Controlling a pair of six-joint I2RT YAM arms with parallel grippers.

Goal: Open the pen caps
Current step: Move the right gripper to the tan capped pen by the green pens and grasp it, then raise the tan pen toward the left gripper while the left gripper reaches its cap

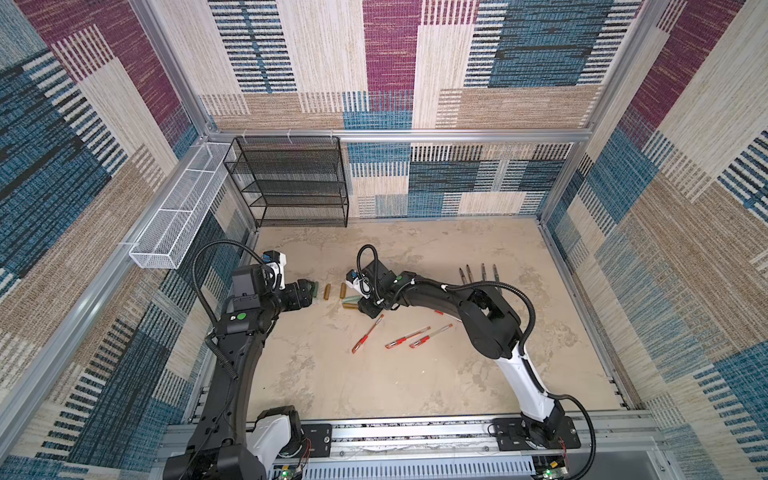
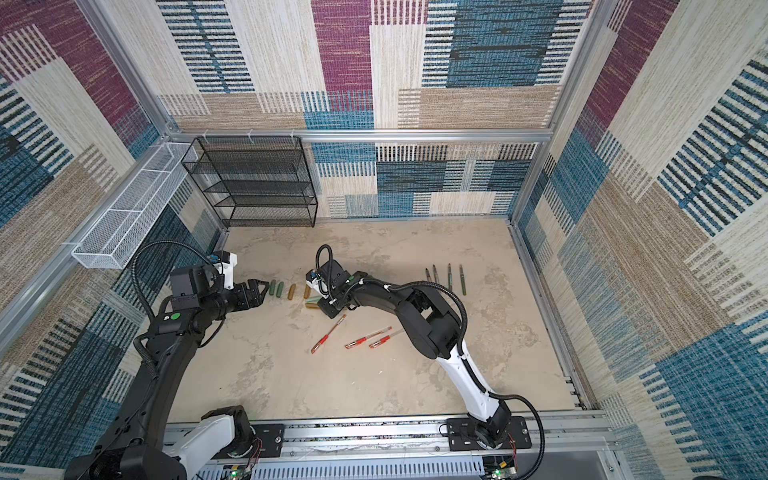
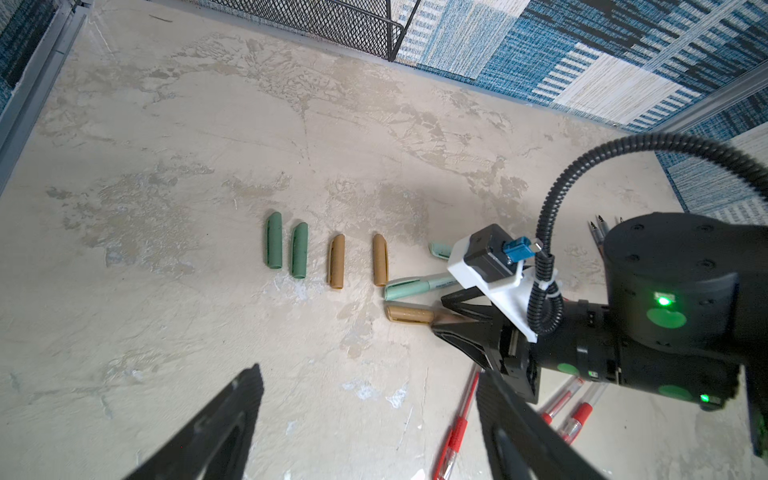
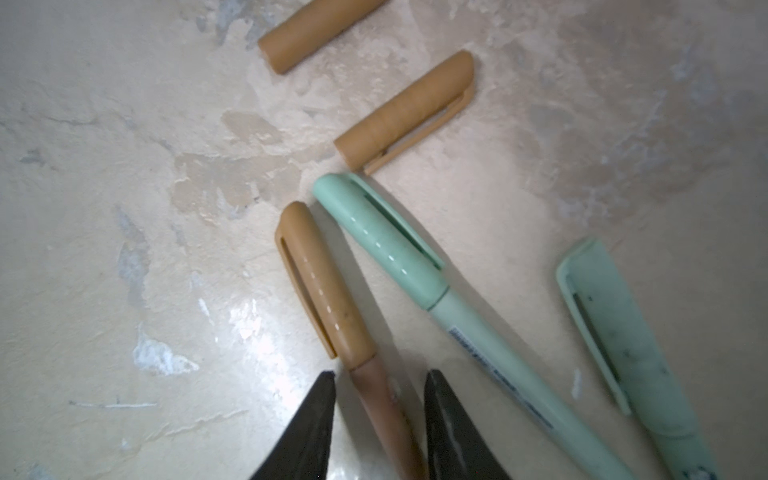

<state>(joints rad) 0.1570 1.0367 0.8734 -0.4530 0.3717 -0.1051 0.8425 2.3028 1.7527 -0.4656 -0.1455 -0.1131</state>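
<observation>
The right gripper (image 4: 380, 374) straddles the brown pen (image 4: 388, 419) in the middle of the table (image 1: 415, 395). Its jaws stand narrow on either side of the barrel just behind the cap (image 4: 324, 286), with gaps showing, so it has no grip yet. The cap points left toward the loose caps (image 3: 336, 262). The mint pen (image 4: 478, 332) lies just beyond it, on the far side. The left gripper (image 3: 368, 372) hovers wide and empty at the row's left end. This looks like the pick-up step. The next move calls for clamping the barrel, lifting it, and having the left gripper pull the cap straight off.

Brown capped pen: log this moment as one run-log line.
right gripper: jaws open astride brown pen, cap on | left gripper: jaws open, empty
</observation>
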